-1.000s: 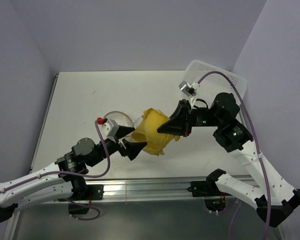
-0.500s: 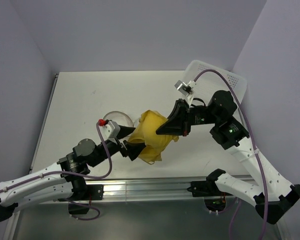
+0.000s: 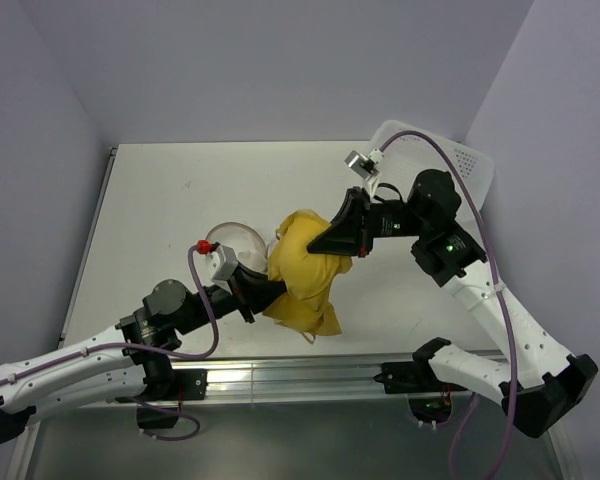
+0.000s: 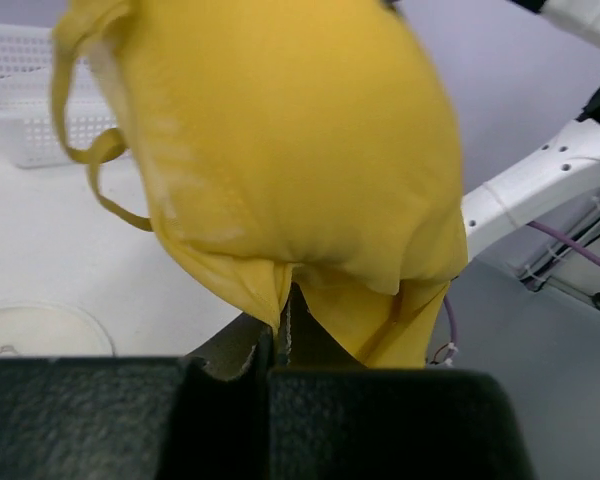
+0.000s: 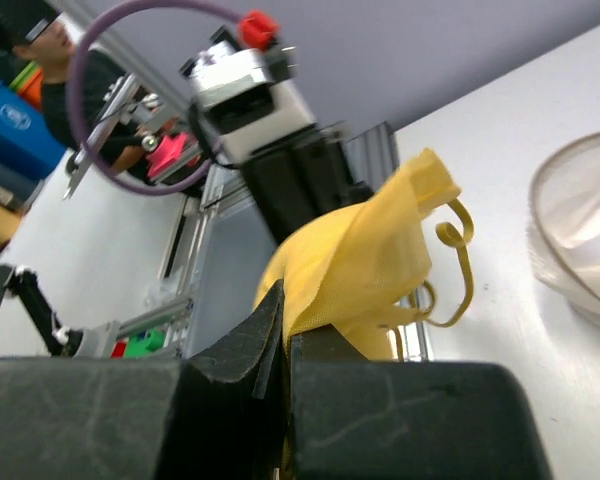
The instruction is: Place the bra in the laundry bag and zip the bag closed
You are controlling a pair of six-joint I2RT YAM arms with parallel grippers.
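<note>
The left fingers (image 4: 260, 395) seem clamped together on the lower hem of the bra (image 3: 305, 275). The right fingers (image 5: 275, 345) pinch its upper edge. It hangs between them above the surface (image 3: 150, 200), just beside the laundry bag (image 3: 235, 240).

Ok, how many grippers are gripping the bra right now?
2. The left gripper pinches the bra at its near-left edge; the right gripper clamps its far-right edge.

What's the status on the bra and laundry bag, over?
Left gripper, right gripper shut on the bra, held up. Laundry bag beside it, not yet loaded. Nothing blocking.
</note>
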